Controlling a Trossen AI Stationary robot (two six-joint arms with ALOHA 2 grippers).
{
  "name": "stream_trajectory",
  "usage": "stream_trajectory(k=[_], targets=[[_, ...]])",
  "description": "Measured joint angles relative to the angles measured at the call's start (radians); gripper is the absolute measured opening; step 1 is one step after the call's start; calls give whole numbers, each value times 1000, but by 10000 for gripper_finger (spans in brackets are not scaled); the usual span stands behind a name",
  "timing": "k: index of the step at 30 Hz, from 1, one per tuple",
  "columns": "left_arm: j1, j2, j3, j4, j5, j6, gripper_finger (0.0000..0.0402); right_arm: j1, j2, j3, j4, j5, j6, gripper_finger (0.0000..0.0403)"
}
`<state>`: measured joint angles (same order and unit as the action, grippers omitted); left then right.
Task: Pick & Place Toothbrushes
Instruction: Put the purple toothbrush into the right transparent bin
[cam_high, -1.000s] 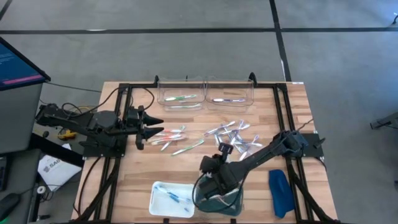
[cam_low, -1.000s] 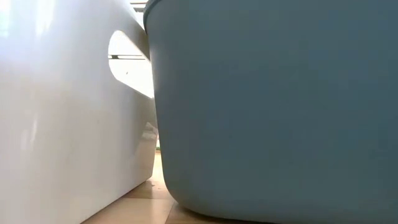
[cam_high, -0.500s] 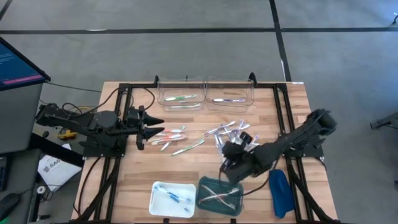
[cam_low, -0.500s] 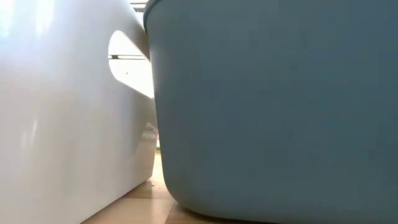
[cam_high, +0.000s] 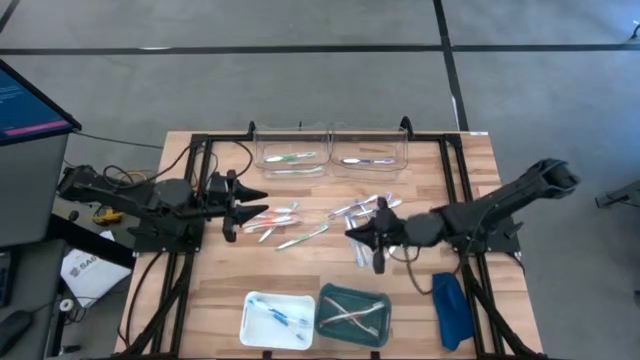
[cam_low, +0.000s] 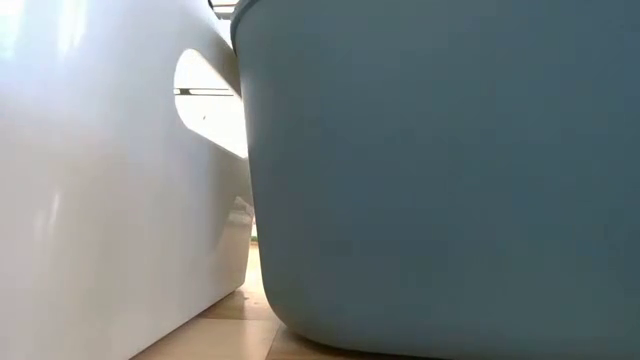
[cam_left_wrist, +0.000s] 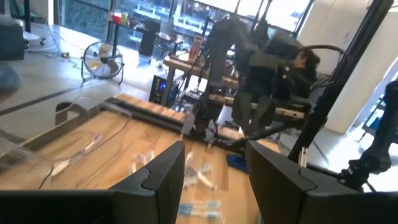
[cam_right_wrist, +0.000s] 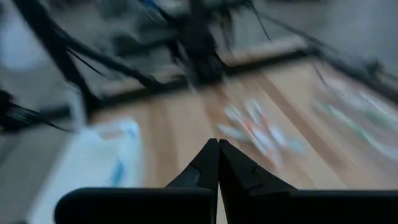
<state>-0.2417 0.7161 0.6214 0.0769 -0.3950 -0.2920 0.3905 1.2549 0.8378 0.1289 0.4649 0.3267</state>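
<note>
Loose toothbrushes lie flat on the wooden table: a pink, white and green group (cam_high: 278, 220) and a silvery, blue group (cam_high: 375, 212). My left gripper (cam_high: 260, 204) (cam_left_wrist: 214, 186) stands open and level at the table's left, just left of the pink group, nothing between its fingers. My right gripper (cam_high: 349, 232) (cam_right_wrist: 218, 144) is shut and empty; it points toward the table's left, beside the silvery group. More toothbrushes lie in the teal bin (cam_high: 352, 314) and the white tray (cam_high: 277, 318).
Two clear bins (cam_high: 290, 158) (cam_high: 368, 156) at the far edge each hold a toothbrush. A dark-blue oblong object (cam_high: 450, 308) lies at the near right. In the low view the white tray's wall (cam_low: 110, 180) and the teal bin's wall (cam_low: 440, 170) block everything behind.
My right gripper, shut throughout, has risen out of the teal bin and swung toward the far edge, to the silvery group at the table's middle. It has tipped from pointing down to nearly level. The toothbrushes in the teal bin now show uncovered.
</note>
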Motion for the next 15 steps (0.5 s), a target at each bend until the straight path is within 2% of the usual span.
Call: stream_trajectory(k=[2, 6, 12, 15], targets=[[0, 2, -1, -2, 0, 1, 163, -30, -26, -6, 42, -47, -68, 0], [0, 12, -1, 9, 2, 0, 163, -121, -61, -7, 27, -27, -124, 0], [0, 11, -1, 17, 2, 5, 163, -276, -95, -7, 35, -20, -94, 0], [0, 11, -1, 18, 3, 6, 163, -356, -99, -7, 31, -51, -75, 0]])
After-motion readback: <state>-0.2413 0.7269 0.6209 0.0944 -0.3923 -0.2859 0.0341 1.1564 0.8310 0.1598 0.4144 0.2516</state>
